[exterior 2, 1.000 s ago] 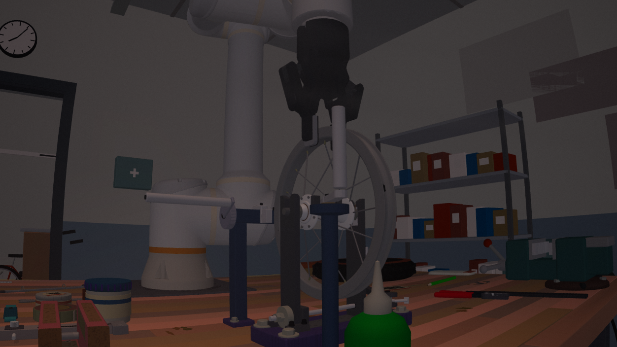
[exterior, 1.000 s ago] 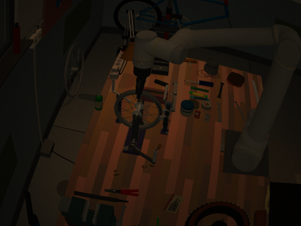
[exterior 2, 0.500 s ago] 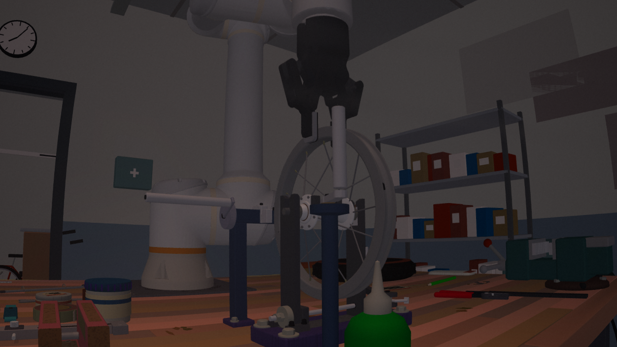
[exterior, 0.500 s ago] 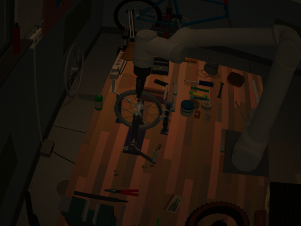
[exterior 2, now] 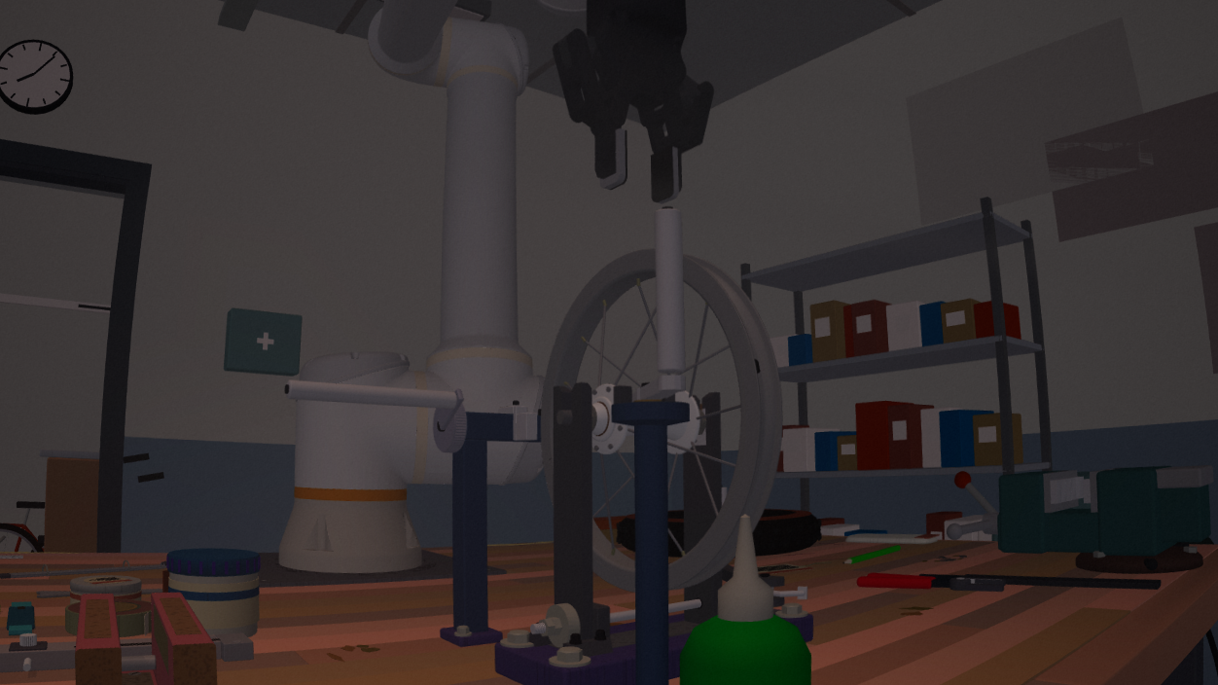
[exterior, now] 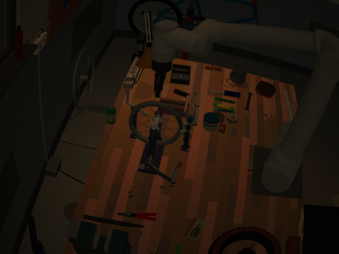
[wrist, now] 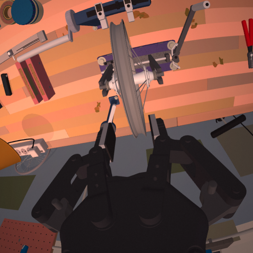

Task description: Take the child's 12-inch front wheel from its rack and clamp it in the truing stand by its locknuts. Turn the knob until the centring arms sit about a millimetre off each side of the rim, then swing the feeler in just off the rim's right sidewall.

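The truing stand's purple base (wrist: 137,55) is partly hidden behind the small grey-rimmed wheel (exterior: 155,123) (exterior 2: 663,417) (wrist: 127,78), which stands upright in the stand on the workbench with its hub (wrist: 132,79) between the dark uprights. A pale feeler arm (exterior 2: 669,294) on a blue post (exterior 2: 651,511) stands upright close beside the rim. My gripper (exterior 2: 640,175) (wrist: 131,132) (exterior: 158,91) hangs open and empty a short way above the top of the feeler arm and the rim. A knurled knob with a long pale handle (exterior 2: 375,394) sticks out from a second blue post.
Behind the bench a shelf (exterior 2: 903,358) carries several boxes. A green bottle (exterior 2: 745,630) stands in front of the stand. Red-handled pliers (exterior: 139,215), a vice (exterior 2: 1107,507), a round tin (exterior: 210,120) and hand tools lie around on the bench.
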`<action>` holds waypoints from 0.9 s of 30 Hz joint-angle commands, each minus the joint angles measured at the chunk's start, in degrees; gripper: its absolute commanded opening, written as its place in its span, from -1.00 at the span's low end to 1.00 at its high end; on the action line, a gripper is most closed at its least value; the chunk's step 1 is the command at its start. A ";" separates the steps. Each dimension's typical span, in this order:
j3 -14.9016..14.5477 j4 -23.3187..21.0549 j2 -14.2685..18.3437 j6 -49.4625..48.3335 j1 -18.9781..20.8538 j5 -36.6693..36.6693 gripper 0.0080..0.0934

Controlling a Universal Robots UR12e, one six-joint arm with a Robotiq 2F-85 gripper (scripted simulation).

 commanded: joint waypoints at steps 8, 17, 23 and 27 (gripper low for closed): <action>-0.71 1.06 -0.28 0.00 0.00 0.00 -0.06; -0.75 1.09 -0.30 0.00 0.00 0.00 -0.16; -0.47 1.16 -0.68 0.45 0.45 0.00 -0.16; 0.83 1.46 -2.29 2.58 2.61 0.01 -0.16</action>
